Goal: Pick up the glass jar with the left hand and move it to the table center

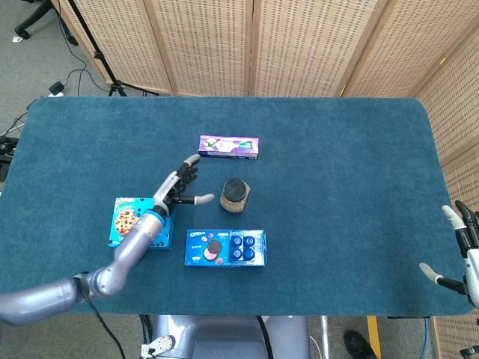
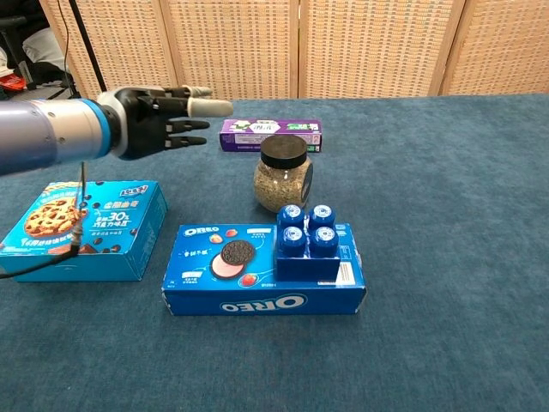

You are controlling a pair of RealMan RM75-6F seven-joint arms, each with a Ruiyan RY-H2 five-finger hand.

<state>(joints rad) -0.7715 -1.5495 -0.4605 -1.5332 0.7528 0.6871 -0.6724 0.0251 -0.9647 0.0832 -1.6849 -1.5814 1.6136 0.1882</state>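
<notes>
A staged robot-testing room: a table [image 1: 337,187] under blue carpet-like cloth, woven folding screens [image 1: 224,45] standing just behind it, and a black stand [image 1: 97,52] with cables [image 1: 63,82] at its far-left corner.

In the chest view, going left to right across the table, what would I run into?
Cookie box → left hand → Oreo box. The glass jar and the purple box both overlap the Oreo box's span, so I leave them out of the order.

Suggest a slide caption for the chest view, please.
Left hand open, fingers spread clear of the upright glass jar behind the Oreo box.
</notes>
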